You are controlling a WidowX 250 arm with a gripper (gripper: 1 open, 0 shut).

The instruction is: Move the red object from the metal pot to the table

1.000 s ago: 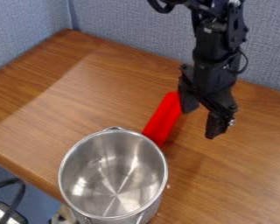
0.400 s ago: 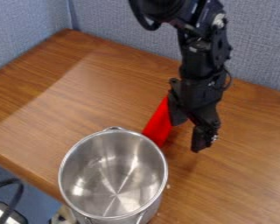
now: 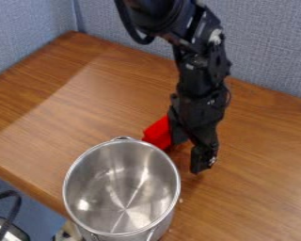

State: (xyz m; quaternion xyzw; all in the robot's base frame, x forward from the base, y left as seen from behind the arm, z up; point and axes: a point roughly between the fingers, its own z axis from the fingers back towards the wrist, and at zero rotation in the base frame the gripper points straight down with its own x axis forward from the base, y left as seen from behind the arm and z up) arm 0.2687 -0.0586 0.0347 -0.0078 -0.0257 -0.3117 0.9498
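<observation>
We count one pot, one block, one pincer.
One bright red block (image 3: 157, 130) lies on the brown wooden table (image 3: 65, 85) at one o'clock from the shiny steel pot (image 3: 120, 191); the black pincer (image 3: 191, 151) gapes wide, gripping nothing.

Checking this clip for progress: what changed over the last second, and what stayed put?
The gripper came down and toward the pot, its open jaws now beside the red block, hiding more of it. Nothing was gripped or released. The block lies on the table beside the pot, pushed a little left and turned, and the pot is empty as before.
</observation>
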